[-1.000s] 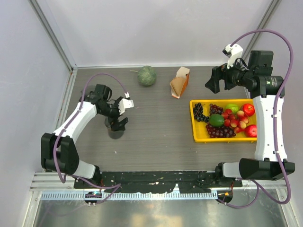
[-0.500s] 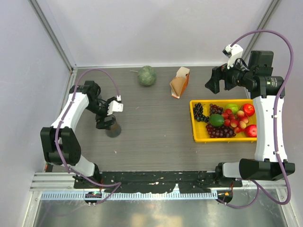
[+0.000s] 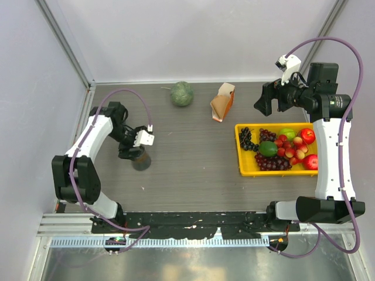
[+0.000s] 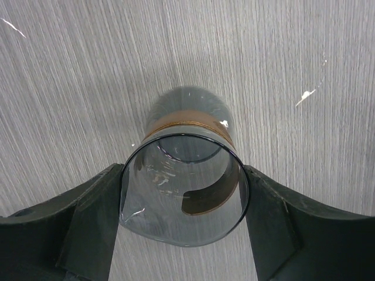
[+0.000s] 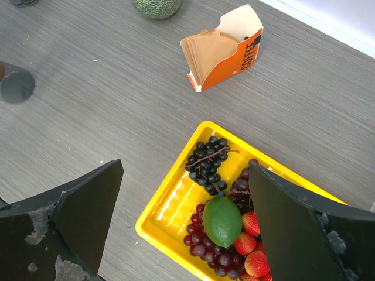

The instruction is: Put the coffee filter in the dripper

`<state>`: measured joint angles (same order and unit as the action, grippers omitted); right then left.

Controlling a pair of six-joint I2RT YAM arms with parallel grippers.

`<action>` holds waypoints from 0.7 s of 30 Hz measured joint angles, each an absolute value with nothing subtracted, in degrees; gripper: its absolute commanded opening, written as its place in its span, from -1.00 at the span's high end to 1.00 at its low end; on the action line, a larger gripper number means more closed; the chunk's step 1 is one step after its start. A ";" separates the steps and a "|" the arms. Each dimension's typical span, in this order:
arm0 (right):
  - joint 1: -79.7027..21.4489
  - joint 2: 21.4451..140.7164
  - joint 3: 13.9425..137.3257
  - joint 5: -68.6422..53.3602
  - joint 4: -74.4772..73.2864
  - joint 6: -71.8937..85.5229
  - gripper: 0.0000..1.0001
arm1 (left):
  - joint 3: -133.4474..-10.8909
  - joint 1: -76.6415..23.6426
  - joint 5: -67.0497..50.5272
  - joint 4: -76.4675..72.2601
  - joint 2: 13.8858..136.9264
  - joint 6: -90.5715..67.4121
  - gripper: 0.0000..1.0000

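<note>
The dripper point(image 3: 140, 160), a smoky grey see-through cone with a round rim and a brown band low down, stands on the table at the left. In the left wrist view its rim point(image 4: 183, 193) sits between my two fingers, which touch it on both sides. My left gripper point(image 3: 135, 153) is shut on it. It also shows in the right wrist view point(image 5: 16, 84). No single loose coffee filter is in view; only the stack of brown papers in the white-orange pack point(image 3: 222, 100) shows. My right gripper point(image 3: 265, 104) hangs open and empty, high above the back right.
A green melon point(image 3: 182, 93) lies at the back middle. A yellow tray point(image 3: 239, 153) of grapes, strawberries, apples and a lime sits at the right, below my right gripper point(image 5: 187, 222). The filter pack point(image 5: 225, 50) stands left of the tray's far end.
My left arm has swung its elbow to the left and turned its wrist, staying at the dripper, which shifted slightly left. The right arm has not moved.
</note>
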<state>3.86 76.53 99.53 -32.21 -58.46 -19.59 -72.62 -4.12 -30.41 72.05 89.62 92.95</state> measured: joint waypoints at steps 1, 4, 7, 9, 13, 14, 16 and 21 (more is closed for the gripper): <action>3.86 76.53 99.53 -32.16 -58.46 -19.59 -0.91 | -72.62 -4.54 -30.44 71.88 89.62 92.40 -0.27; 3.86 76.49 99.39 -32.01 -58.41 -19.62 -0.91 | -72.62 -5.91 -30.39 70.96 89.49 89.73 -0.16; 3.86 76.47 99.13 -31.79 -58.37 -19.66 -0.91 | -72.55 -8.29 -30.35 70.02 89.17 85.19 -0.15; 3.86 76.40 98.85 -31.64 -58.37 -19.68 -0.91 | -72.55 -10.26 -30.52 69.65 88.88 80.47 -0.17; 3.86 76.36 98.59 -31.27 -58.35 -19.77 -0.91 | -72.38 -16.56 -31.09 66.32 87.29 64.53 -0.15; 3.86 76.31 98.52 -31.16 -58.35 -19.79 -0.91 | -72.16 -18.00 -31.03 65.19 86.72 61.41 -0.15; 3.86 76.09 98.13 -30.83 -58.33 -19.81 -0.91 | -70.63 -22.52 -29.63 60.75 84.55 51.66 -0.14; 3.86 75.44 97.14 -30.44 -58.30 -19.84 -0.91 | -67.33 -32.27 -22.55 51.96 81.78 32.69 -0.08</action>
